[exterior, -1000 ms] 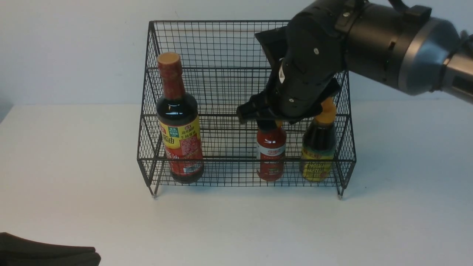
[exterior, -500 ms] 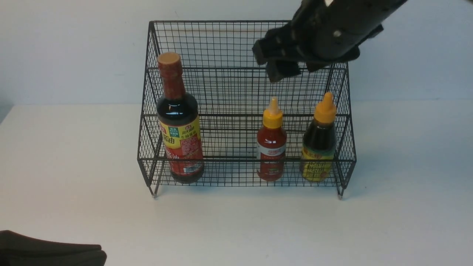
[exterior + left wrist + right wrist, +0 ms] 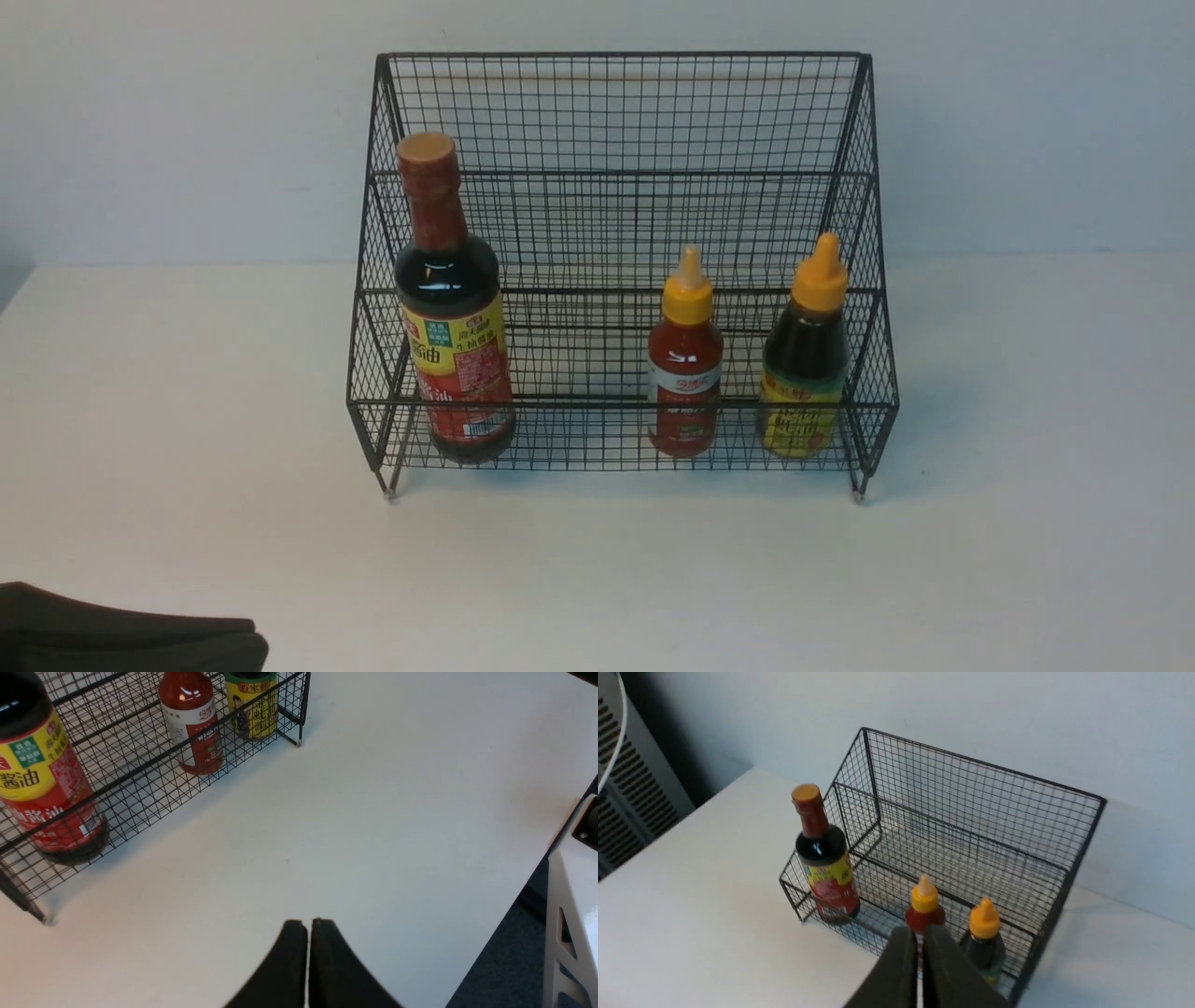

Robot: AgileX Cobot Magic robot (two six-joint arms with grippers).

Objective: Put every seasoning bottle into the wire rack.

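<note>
Tall dark tan-capped bottle [image 3: 455, 317], small red bottle [image 3: 685, 373] and squat dark bottle [image 3: 805, 373] upright in black wire-mesh rack [image 3: 616, 54]. Left gripper [image 3: 301, 924], right gripper [image 3: 916, 931] clenched, empty. Looks finished; park both toward six o'clock.

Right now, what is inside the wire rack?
The wire rack holds three upright bottles on its lower tier: tall dark bottle, small red bottle, squat dark bottle. Its front mesh partly covers their lower labels.

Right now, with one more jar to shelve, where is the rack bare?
In the wire rack the upper tier is bare. Lower tier: a gap between the tall bottle and the red bottle; crowded at the right end, by the squat bottle.
</note>
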